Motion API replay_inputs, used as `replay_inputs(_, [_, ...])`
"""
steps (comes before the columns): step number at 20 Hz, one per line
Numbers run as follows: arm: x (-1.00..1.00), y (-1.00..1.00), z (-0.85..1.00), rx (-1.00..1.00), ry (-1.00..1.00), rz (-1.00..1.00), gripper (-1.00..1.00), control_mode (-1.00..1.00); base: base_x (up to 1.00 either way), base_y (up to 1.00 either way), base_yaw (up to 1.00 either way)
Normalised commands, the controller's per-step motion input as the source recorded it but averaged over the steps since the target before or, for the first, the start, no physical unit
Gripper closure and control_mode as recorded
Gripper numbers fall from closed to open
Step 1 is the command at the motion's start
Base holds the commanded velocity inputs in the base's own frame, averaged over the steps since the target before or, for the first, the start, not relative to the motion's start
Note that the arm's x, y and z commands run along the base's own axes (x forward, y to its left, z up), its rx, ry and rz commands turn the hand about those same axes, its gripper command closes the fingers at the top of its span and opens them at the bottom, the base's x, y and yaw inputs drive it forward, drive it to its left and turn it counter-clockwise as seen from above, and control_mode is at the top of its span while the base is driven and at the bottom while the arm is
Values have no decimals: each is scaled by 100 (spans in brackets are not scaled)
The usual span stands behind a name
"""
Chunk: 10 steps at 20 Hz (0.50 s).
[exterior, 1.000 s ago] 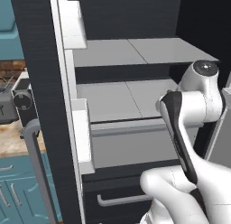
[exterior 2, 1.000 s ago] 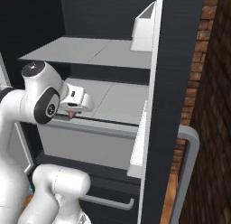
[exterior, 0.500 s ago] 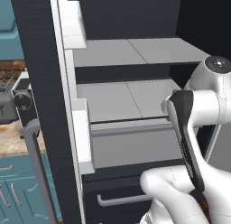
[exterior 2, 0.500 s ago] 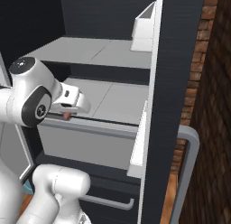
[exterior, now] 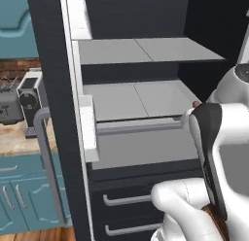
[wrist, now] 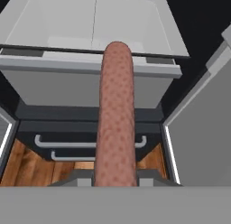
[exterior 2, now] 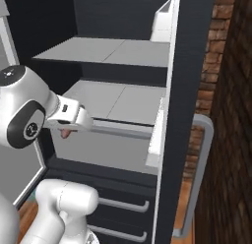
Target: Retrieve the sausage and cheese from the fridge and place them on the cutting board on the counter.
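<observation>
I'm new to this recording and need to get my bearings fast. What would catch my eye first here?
The reddish-brown sausage, held in the pincer, runs straight up the middle of the hand view. Behind it stands the open black fridge with pale grey shelves and drawers below. To the fridge's left, the counter carries a small dark appliance.

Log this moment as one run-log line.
phase: carry out of fridge | gripper: shut on sausage | cheese: unseen | doors: open
</observation>
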Motion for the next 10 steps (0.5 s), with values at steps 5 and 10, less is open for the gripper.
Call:
replay_inputs(5, [0, 0, 0, 0, 0, 0, 100, 100, -59, 4, 0])
replay_inputs(10, [0, 0, 0, 0, 0, 0, 100, 100, -89, 35, 2])
